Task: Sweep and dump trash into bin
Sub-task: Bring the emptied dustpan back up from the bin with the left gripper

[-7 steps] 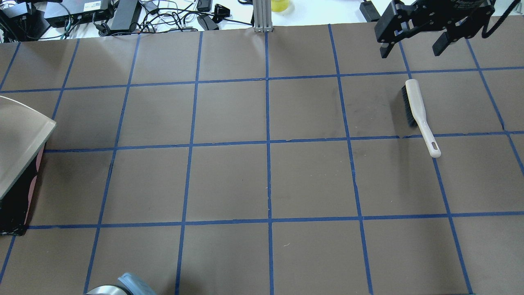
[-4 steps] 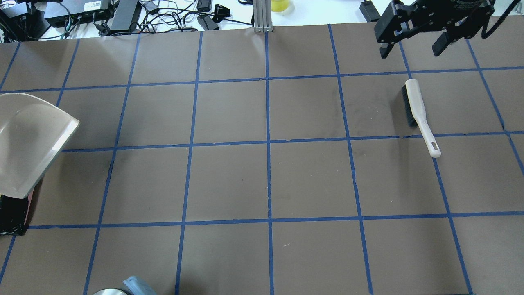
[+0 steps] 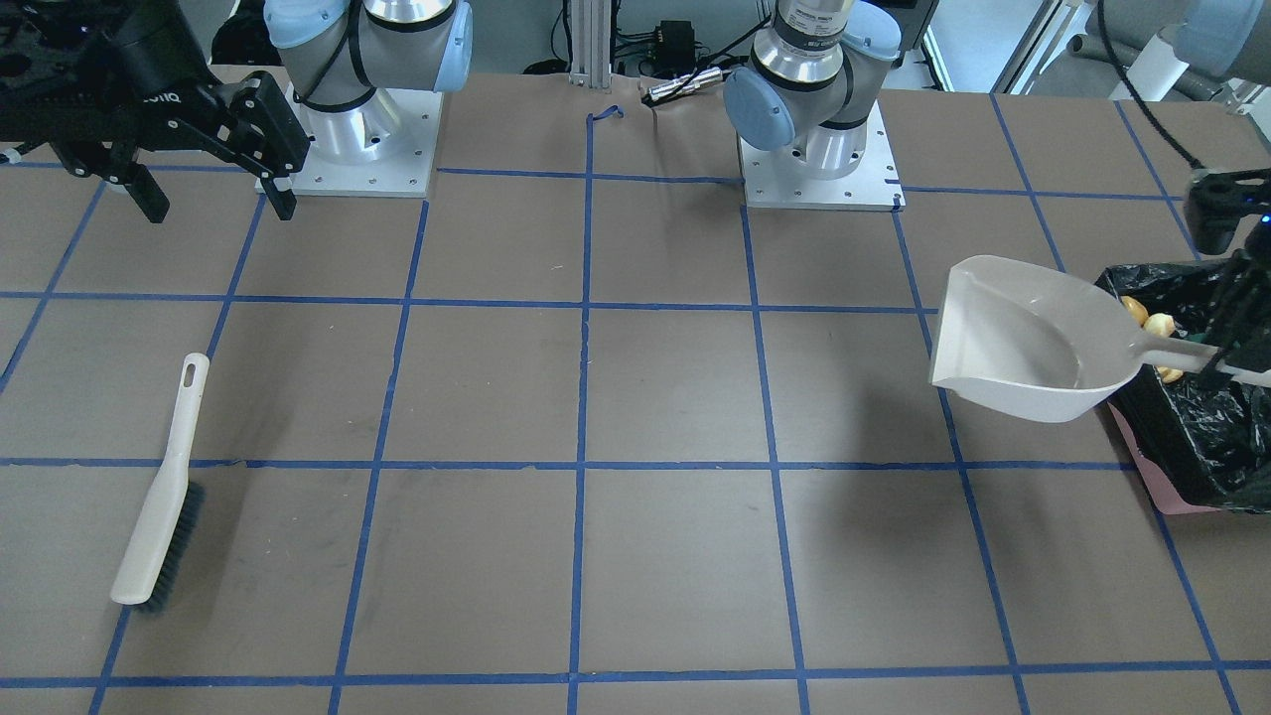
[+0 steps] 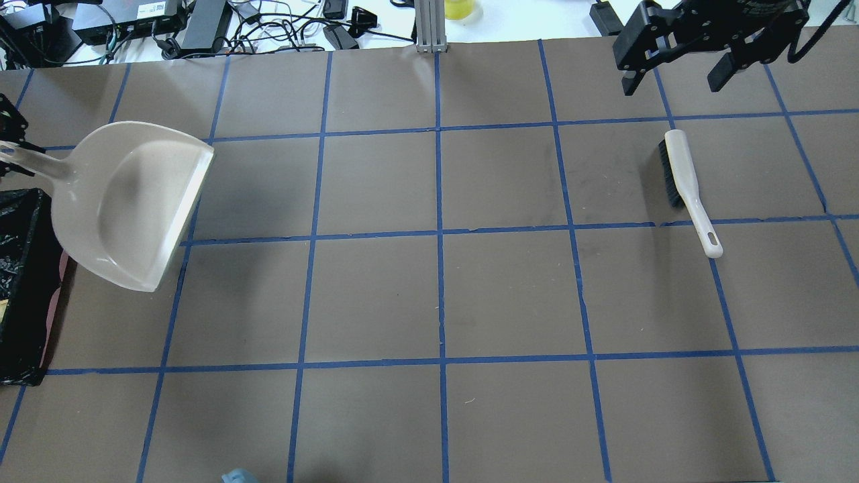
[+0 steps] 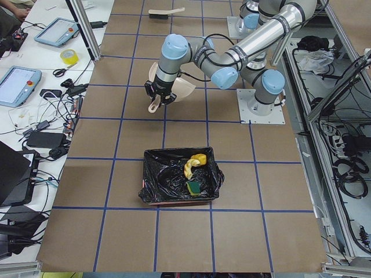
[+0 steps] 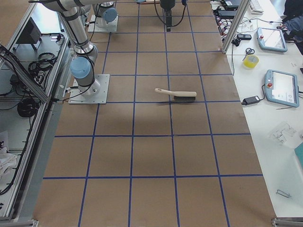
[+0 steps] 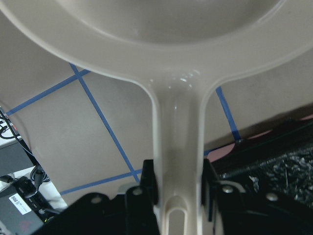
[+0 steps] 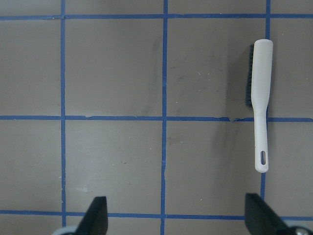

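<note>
My left gripper is shut on the handle of the empty beige dustpan. It holds the pan above the table, just beside the bin. The pan also shows in the front view. The pink-sided bin with its black bag holds the trash: a yellow-brown lump, a cream slice and a green-and-yellow sponge piece. My right gripper is open and empty, raised at the far right. The beige brush lies flat on the table just beyond it.
The table is brown paper with a blue tape grid. A metal post, cables and electronics line the far edge. Both arm bases stand at the robot's side.
The dustpan has moved off the bin, to the right, and the bin's black liner now shows. The right gripper and the brush have not moved.
</note>
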`<state>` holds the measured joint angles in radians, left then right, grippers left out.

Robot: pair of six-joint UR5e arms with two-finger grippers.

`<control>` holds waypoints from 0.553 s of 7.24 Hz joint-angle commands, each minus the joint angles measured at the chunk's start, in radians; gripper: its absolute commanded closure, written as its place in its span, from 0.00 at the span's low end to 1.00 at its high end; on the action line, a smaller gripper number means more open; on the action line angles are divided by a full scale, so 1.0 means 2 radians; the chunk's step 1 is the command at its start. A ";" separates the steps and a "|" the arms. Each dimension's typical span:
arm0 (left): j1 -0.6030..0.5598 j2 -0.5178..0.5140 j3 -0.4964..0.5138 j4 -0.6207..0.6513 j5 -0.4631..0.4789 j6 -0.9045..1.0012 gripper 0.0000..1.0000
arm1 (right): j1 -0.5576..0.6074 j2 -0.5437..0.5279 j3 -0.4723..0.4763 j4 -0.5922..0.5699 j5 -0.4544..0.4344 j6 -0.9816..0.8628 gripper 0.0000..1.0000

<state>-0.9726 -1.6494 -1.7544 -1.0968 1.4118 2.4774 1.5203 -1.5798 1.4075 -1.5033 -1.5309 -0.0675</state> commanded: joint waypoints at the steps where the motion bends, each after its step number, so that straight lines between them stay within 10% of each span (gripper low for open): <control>1: -0.011 -0.015 -0.013 -0.005 0.004 -0.078 0.96 | 0.000 0.000 0.000 0.000 0.000 0.001 0.00; 4: -0.015 -0.047 -0.037 0.002 0.005 -0.159 0.94 | 0.001 0.000 0.000 0.000 0.000 0.001 0.00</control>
<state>-0.9985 -1.7209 -1.8181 -1.0972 1.4142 2.2232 1.5210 -1.5799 1.4078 -1.5033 -1.5309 -0.0671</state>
